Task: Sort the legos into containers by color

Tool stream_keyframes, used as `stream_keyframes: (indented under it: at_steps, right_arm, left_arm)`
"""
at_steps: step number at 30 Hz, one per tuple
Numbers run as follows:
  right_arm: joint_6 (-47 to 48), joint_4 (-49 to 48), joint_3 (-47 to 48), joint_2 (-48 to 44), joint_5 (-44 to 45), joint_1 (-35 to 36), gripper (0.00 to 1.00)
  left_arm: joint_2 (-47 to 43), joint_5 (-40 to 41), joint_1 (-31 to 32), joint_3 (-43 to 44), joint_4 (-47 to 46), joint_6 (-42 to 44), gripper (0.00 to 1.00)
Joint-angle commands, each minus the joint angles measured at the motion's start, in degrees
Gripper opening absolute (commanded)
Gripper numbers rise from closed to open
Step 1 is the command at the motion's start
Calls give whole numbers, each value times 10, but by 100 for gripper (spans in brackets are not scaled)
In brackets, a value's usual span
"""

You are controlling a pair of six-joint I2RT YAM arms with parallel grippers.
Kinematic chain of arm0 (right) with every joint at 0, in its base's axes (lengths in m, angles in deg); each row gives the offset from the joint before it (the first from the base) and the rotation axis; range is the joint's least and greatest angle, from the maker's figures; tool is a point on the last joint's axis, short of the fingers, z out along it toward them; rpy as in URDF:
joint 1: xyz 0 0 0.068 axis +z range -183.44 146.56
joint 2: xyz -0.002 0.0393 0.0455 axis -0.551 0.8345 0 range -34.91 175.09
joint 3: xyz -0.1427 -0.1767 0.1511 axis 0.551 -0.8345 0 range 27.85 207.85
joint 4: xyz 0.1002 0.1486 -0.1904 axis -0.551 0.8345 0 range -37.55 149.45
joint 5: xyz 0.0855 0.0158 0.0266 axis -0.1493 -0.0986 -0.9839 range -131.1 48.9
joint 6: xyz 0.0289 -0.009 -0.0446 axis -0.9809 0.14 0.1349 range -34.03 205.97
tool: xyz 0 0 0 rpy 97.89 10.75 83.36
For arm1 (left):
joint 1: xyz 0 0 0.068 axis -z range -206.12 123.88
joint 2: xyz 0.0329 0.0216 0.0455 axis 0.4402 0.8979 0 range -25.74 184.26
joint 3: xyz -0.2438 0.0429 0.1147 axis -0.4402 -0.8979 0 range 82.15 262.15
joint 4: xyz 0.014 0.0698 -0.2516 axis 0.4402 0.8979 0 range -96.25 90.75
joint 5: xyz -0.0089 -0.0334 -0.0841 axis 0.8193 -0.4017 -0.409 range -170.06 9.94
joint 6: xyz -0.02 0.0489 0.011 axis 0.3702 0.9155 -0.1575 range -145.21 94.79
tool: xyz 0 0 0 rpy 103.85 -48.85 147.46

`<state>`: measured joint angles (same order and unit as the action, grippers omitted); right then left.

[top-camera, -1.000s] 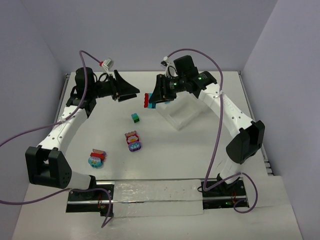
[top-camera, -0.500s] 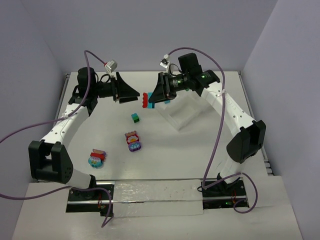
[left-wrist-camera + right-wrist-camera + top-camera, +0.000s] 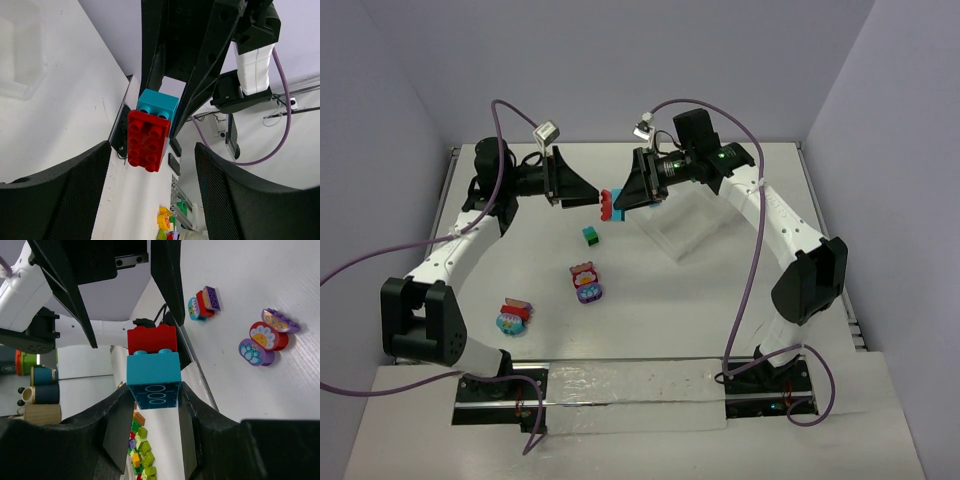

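My right gripper (image 3: 625, 194) is shut on a teal brick (image 3: 153, 379) with a red brick (image 3: 151, 339) stuck on its far end, and holds the pair in the air left of the clear tray (image 3: 682, 228). My left gripper (image 3: 588, 194) is open and faces it. In the left wrist view the red brick (image 3: 147, 141) sits just ahead of and between my open fingers (image 3: 55, 195). Whether they touch it I cannot tell. On the table lie a small green-and-teal brick (image 3: 590, 236), a pink-and-purple clump (image 3: 586, 282) and a teal, red and purple clump (image 3: 512, 318).
The tray stands on the table at the back right, and its corner shows in the left wrist view (image 3: 22, 55). Both table clumps show in the right wrist view (image 3: 204, 304), (image 3: 265, 337). A pile of loose bricks lies beyond the table (image 3: 142, 455).
My left gripper has moved right, up to the red brick. My right gripper has shifted slightly left with the teal-and-red stack. The bricks on the table have not moved.
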<state>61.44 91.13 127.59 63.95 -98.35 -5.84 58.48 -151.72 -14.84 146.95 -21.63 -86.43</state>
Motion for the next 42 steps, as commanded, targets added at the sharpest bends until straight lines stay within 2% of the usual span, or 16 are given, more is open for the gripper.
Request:
stream_keyframes:
  at_steps: [1, 5, 17, 26, 28, 29, 31, 32, 42]
  right_arm:
    - [-5, -33, 3, 3, -32, 0, 4]
    - [-7, -33, 3, 4, -31, 4, 4]
    - [-9, -35, 10, 12, -35, 11, 4]
    - [-8, -37, -3, 7, -32, 11, 4]
    - [-10, -40, -6, 5, -30, 11, 4]
    - [-10, -40, -8, 4, -29, 11, 4]
    - [-12, -43, -14, 3, -27, 11, 4]
    - [-12, -46, -15, 3, -28, 11, 4]
    - [-8, -55, -80, -32, -4, -12, 3]
  left_arm:
    - [-11, -20, 6, 16, 0, 29, 75]
    - [-5, -10, 17, 32, 31, 52, 75]
    - [2, -23, 44, 22, -36, 8, 69]
    - [0, -23, 48, 12, -67, -12, 45]
    - [-5, -26, 48, 9, -77, -20, 36]
    - [-6, -26, 48, 9, -79, -19, 35]
    - [-10, -24, 48, 7, -78, -19, 8]
    - [-11, -23, 48, 6, -78, -20, 1]
    - [-51, -21, 19, -36, -70, -18, 0]
